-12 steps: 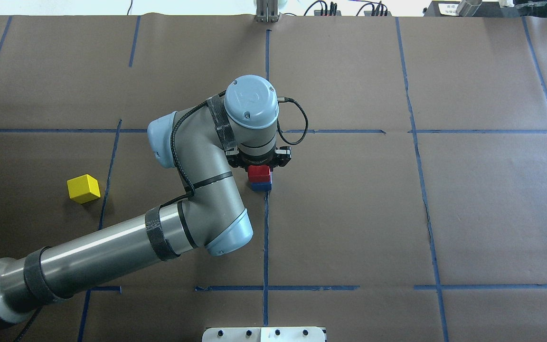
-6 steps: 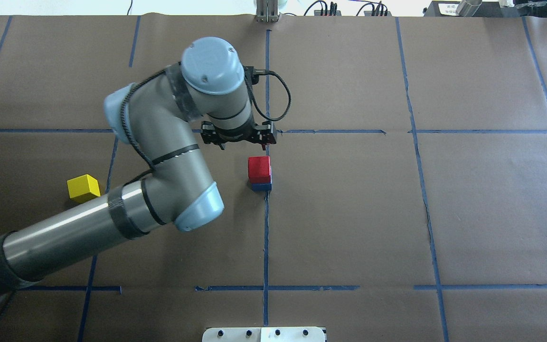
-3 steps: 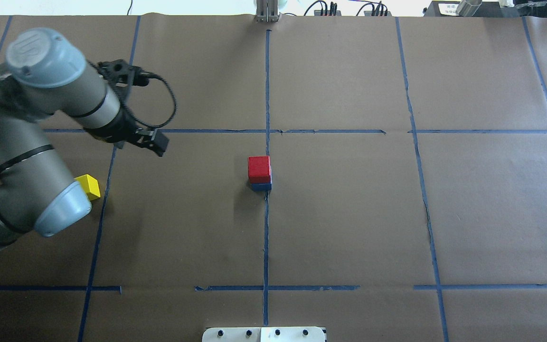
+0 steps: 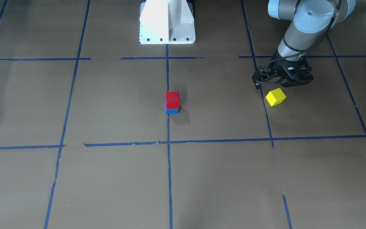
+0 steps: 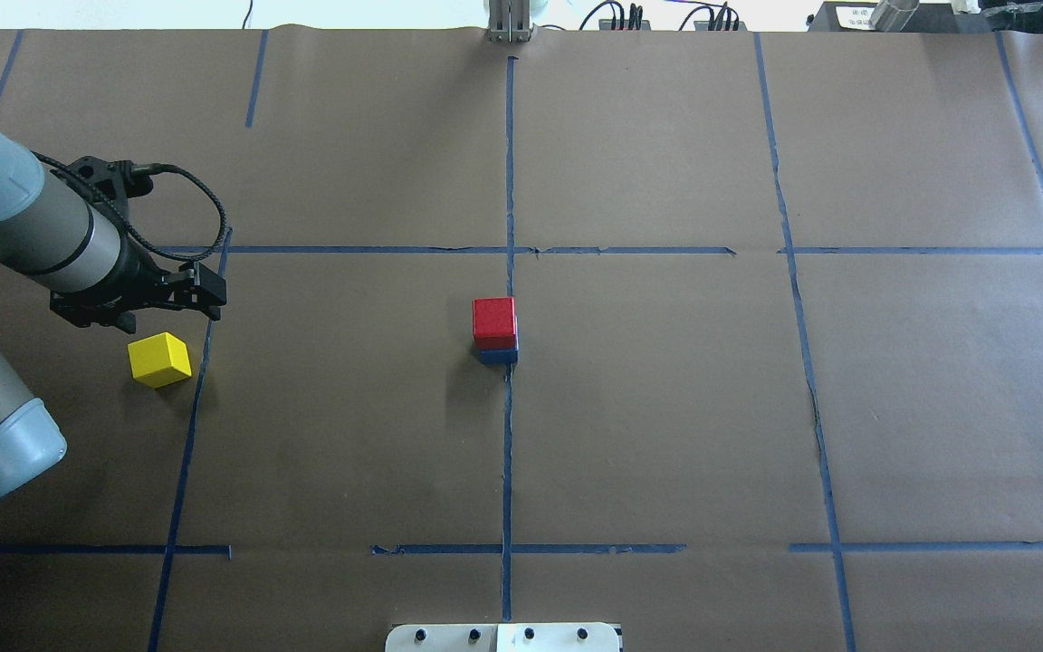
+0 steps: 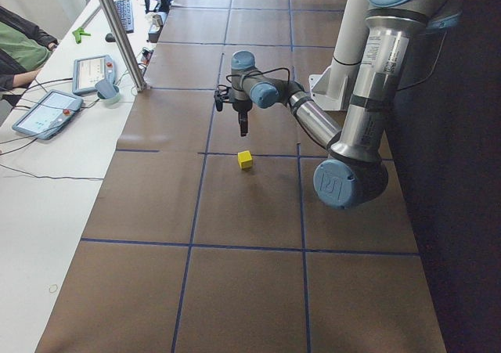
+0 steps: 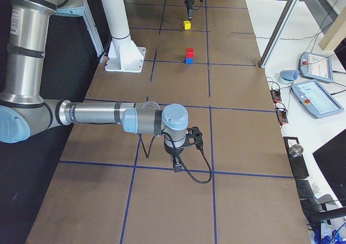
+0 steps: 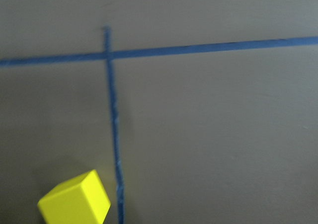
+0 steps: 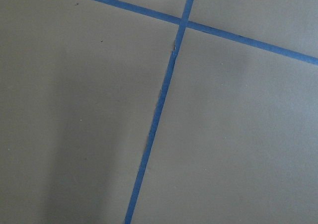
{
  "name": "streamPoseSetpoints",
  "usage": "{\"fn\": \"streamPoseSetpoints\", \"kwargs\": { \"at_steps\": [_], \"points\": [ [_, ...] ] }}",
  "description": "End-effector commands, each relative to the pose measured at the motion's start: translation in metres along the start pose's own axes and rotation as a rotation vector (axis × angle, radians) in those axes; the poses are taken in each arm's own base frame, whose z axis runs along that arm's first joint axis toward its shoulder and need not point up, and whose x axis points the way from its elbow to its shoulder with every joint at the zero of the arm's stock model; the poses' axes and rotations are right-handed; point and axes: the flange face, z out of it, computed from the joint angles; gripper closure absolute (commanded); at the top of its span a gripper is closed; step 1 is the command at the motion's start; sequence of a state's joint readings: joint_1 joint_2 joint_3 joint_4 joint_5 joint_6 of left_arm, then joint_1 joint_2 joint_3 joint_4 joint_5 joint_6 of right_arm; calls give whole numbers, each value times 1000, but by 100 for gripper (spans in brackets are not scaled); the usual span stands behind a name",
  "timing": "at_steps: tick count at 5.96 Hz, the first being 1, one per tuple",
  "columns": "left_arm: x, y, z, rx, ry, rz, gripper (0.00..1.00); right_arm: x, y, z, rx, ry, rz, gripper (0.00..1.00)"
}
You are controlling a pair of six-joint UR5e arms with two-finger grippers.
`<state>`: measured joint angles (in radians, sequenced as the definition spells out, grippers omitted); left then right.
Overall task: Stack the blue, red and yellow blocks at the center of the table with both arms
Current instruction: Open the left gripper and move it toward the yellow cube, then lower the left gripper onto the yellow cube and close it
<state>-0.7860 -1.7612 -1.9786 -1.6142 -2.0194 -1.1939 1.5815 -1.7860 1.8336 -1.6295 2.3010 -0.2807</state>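
A red block (image 5: pixel 494 321) sits on a blue block (image 5: pixel 497 355) at the table's centre; they also show in the front view, red (image 4: pixel 172 99) on blue (image 4: pixel 172 111). A yellow block (image 5: pixel 159 359) lies alone on the robot's left side, also in the front view (image 4: pixel 275 97) and at the bottom left of the left wrist view (image 8: pixel 74 202). My left gripper (image 5: pixel 146 303) hovers open and empty just above and beside it, not touching. My right gripper (image 7: pixel 177 160) shows only in the exterior right view, far from the blocks; it is open and empty.
Blue tape lines divide the brown paper table cover. The robot's white base (image 4: pixel 167 22) stands at the table's edge. A metal post (image 6: pixel 117 32), tablets (image 6: pixel 47 112) and a seated person (image 6: pixel 19 48) are on the operators' side.
My left gripper has let go of the red block on the blue one, lifted, and swung left across the table to the yellow block. The stack has stayed still.
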Motion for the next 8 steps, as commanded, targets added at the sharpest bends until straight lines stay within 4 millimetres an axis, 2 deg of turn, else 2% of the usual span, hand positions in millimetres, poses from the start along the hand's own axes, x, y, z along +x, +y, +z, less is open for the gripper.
{"fn": "streamPoseSetpoints", "kwargs": {
  "at_steps": [1,2,4,6,7,8],
  "points": [
    [-61,-1,41,65,18,-45,0,0,0,-1,1,0,-1,0],
    [-58,-1,51,63,37,-79,0,0,0,0,0,0,0,0],
    [-44,23,72,18,25,-49,0,0,0,0,0,2,-3,0],
    [-40,21,103,-4,-13,-36,2,0,1,0,-1,1,-2,0],
    [-42,20,107,-5,-23,-39,3,0,0,0,0,2,-3,0],
    [-43,20,110,-7,-28,-38,19,0,0,0,0,0,-3,0]
  ]
}}
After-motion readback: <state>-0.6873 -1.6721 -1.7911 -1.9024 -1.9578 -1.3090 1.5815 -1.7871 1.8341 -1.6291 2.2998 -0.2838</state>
